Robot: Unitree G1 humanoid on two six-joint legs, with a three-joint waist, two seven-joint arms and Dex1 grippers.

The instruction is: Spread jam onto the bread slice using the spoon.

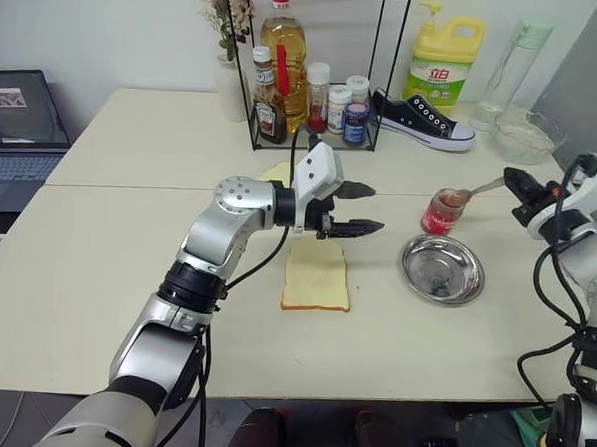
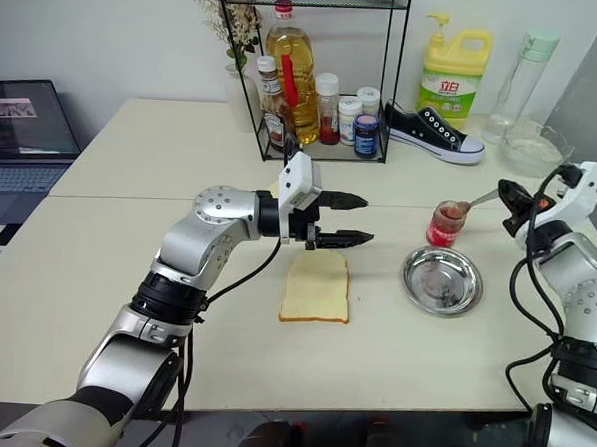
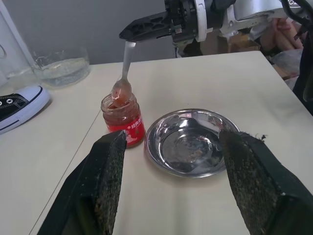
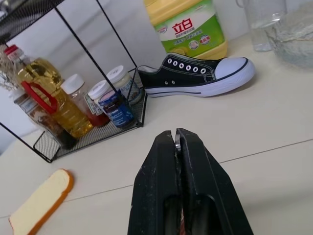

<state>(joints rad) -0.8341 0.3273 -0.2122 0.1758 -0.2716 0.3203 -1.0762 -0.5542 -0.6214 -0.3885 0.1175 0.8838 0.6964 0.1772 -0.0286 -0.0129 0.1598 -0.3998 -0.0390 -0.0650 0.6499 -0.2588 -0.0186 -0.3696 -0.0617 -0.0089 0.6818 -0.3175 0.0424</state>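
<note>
While pinching the slim silver metal spoon (image 1: 484, 188) by its handle, right gripper (image 1: 522, 183) clamped tight, bowl resting in the small clear jar of red jam (image 1: 442, 212). Left gripper (image 1: 356, 209) gaping, empty (above the pale yellow bread slice (image 1: 317, 277), well left of the jar).

The yellow detergent jug (image 4: 188, 27) at the back of the counter (image 4: 274, 127) carried a green label reading "立白" in red characters; its smaller print could not be read.

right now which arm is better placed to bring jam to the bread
Right: its pincer is shut on the spoon, bowl at the jam jar's mouth. The left pincer is open and empty above the bread slice.
</note>
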